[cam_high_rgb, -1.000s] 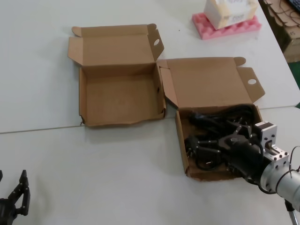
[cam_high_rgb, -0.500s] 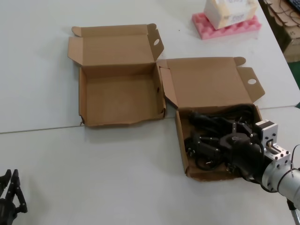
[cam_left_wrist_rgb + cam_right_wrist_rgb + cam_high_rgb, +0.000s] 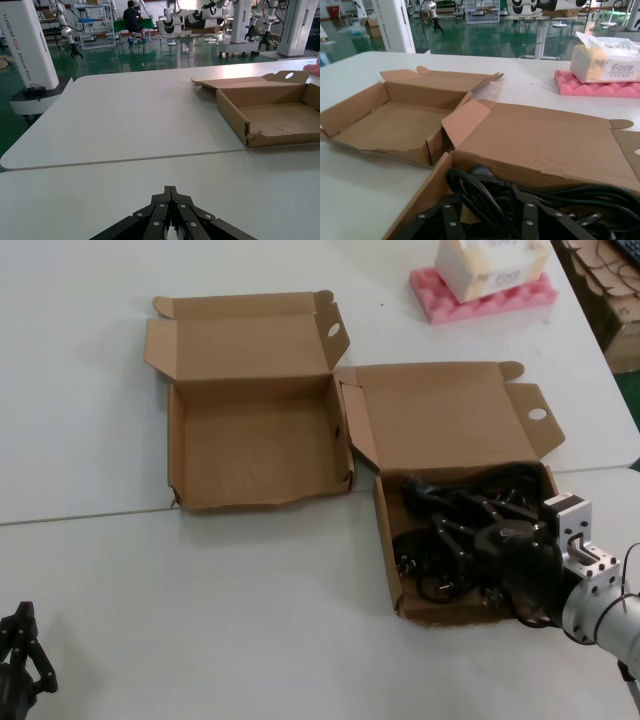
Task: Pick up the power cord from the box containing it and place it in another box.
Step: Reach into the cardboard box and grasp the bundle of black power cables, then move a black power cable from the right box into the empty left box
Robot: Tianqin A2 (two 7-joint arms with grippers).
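Black power cord (image 3: 455, 530), looped and tangled, lies inside the narrower brown cardboard box (image 3: 388, 545), lid open and slanted back, hole-punched tab at its side. Wider brown box (image 3: 178, 455) sits just beside it, tray bare, front rim wavy, lid open.

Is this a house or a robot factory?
Probably a robot lab or workshop. Behind the white table are other white robot arms, a shiny green floor and a person at a bench.
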